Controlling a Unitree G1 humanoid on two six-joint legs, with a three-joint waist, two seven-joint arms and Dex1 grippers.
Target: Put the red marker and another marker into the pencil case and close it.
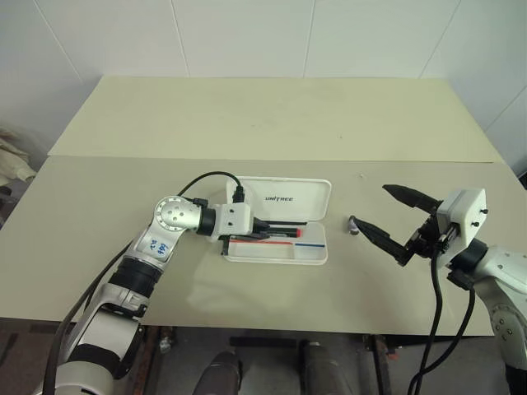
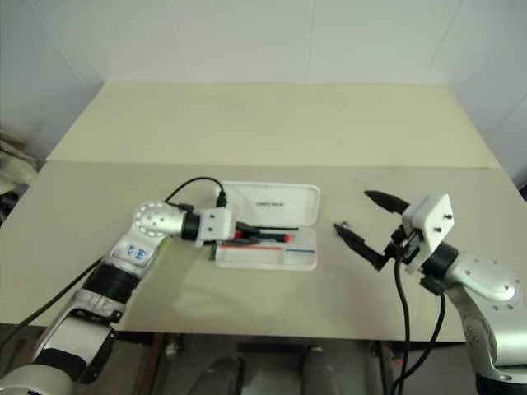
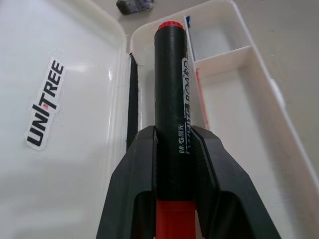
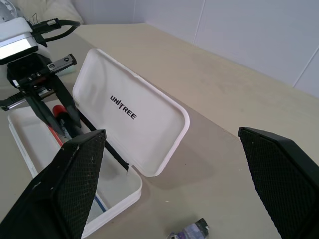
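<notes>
Left fingers [image 3: 149,169] grip the red marker [image 3: 169,89], which juts ahead of them over the open case [image 1: 317,257] on the counter [image 1: 99,206]. Right fingers [image 1: 428,202] stand wide apart, empty, right of the case, near a small dark object [image 1: 353,225].

Left fingers [image 3: 199,164] clamped; right fingers [image 4: 75,174] — spread wide

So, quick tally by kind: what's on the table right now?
Red marker, held in the left claw over the case: 1
White pencil case, lid open: 1
Small dark object on the table beside the case, too small to identify: 1
Light green object on the table behind the left arm: 1
Total: 4
</notes>
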